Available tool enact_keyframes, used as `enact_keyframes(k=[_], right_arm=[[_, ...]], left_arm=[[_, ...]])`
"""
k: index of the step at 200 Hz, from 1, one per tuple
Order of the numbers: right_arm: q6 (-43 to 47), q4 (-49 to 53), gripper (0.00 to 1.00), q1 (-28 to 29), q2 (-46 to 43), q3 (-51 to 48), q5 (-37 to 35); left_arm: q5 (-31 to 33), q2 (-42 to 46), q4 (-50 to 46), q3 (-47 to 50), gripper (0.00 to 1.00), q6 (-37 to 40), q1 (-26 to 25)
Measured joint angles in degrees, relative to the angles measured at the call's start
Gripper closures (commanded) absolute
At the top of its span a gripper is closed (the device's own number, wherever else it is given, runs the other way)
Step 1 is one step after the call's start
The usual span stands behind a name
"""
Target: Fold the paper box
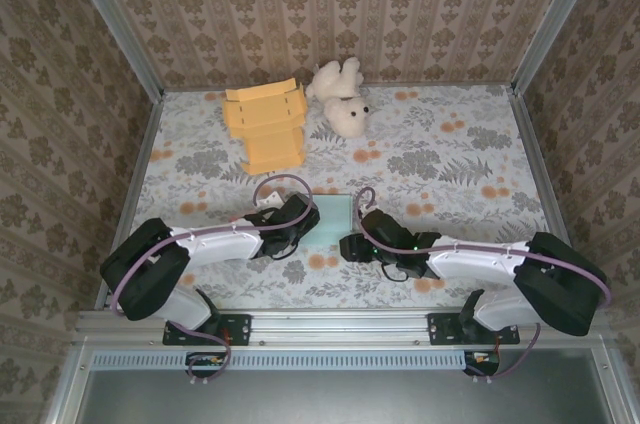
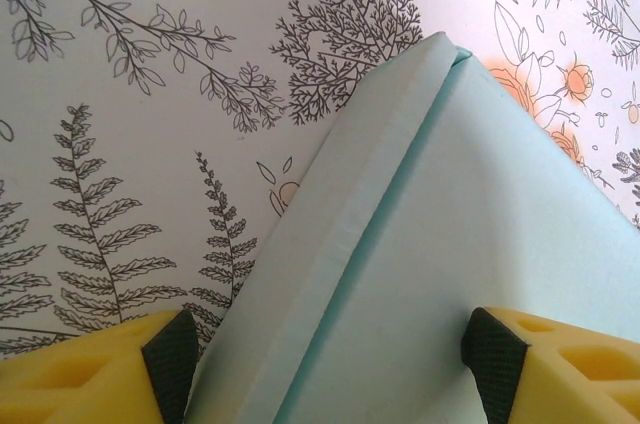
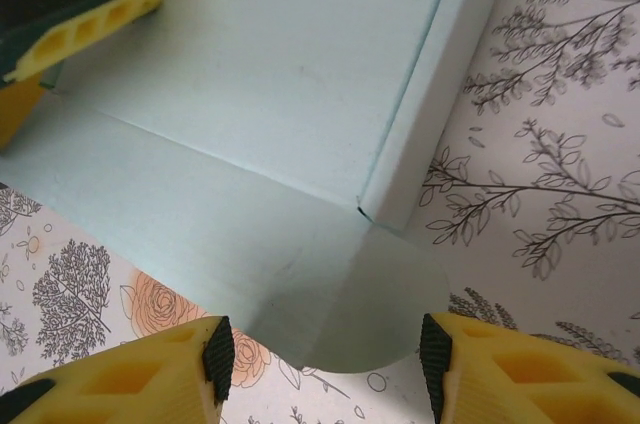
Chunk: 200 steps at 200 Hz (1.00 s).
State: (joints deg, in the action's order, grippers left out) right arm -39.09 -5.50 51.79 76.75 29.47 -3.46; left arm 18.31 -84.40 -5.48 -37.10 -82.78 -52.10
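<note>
1. Left gripper (image 2: 332, 362) - jaws wide open and gripping nothing. It sits low over the left side of the paper box (image 1: 335, 210), which lies on the table (image 1: 450, 164) at centre-front between the 2 arms.
2. Raised side wall (image 2: 340, 234) - its fold line starts close by the left pad (image 2: 172, 354) and runs diagonally up and to the right, away from the wrist. The right pad is over the box's flat panel, so the jaws straddle the fold. I can't tell if the left pad touches the wall.
3. Right gripper (image 3: 325, 352) - jaws about half open and holding nothing, at the box's near-right corner.
4. Rounded tab (image 3: 365, 319) lies flat on the table, directly ahead between the right fingertips, with its root at the wall's end.
5. Judgement: the right arm is better placed for the next fold, since the tab is already lined up between its jaws.
</note>
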Motion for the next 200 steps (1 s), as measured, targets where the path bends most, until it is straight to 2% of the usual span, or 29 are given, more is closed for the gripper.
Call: enact_keyframes(k=[67,200], right_arm=[[-1.4,-3.0,0.56,0.0,0.7,-0.1,2.7],[0.4,-6.3,0.61,0.0,2.4,-1.9,2.0]], left_arm=[[0.0,0.0,0.0,0.0,0.26,0.0,0.0],[0.2,0.0,0.5,0.2,0.27,0.0,0.0]])
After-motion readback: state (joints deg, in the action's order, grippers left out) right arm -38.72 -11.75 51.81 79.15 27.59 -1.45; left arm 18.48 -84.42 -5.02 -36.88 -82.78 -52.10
